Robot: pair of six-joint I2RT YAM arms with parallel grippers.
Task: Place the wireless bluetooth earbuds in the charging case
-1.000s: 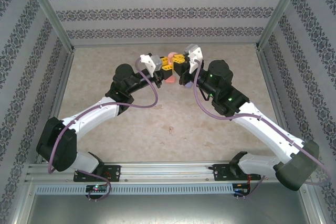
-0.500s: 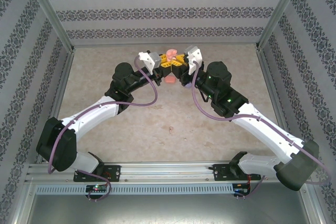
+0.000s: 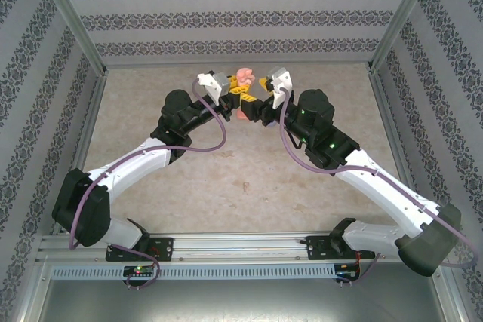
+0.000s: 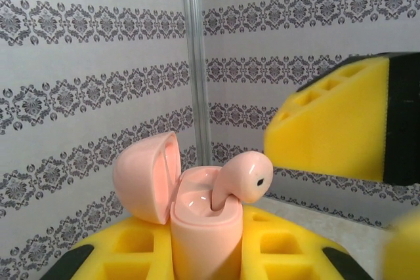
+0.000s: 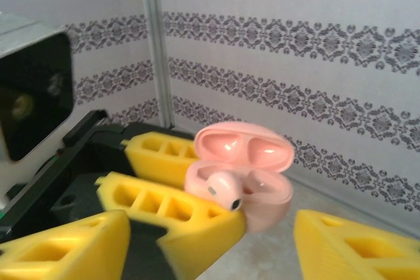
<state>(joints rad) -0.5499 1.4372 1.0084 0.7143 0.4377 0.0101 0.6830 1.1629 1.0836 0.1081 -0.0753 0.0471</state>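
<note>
Your left pincer (image 4: 205, 259) grips the open pink case (image 4: 203, 224), raised over the far edge of the surface (image 3: 226, 167). A pink earbud (image 4: 244, 178) sits half-seated in it, head out. Your right pincer (image 5: 210, 257) stands open beside it. The earbud looks light, glossy and likely slippery, so nudge its rounded head gently.

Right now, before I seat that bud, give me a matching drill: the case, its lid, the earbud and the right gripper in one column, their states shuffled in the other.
Things:
1. pink case
2. lid
3. pink earbud
4. right gripper

States:
A. open, holding nothing
B. stem down in the case, head sticking out
C. swung back, open
D. clamped in the left gripper

Pairs: 1-D, 2-C, 3-B, 4-A.
</note>
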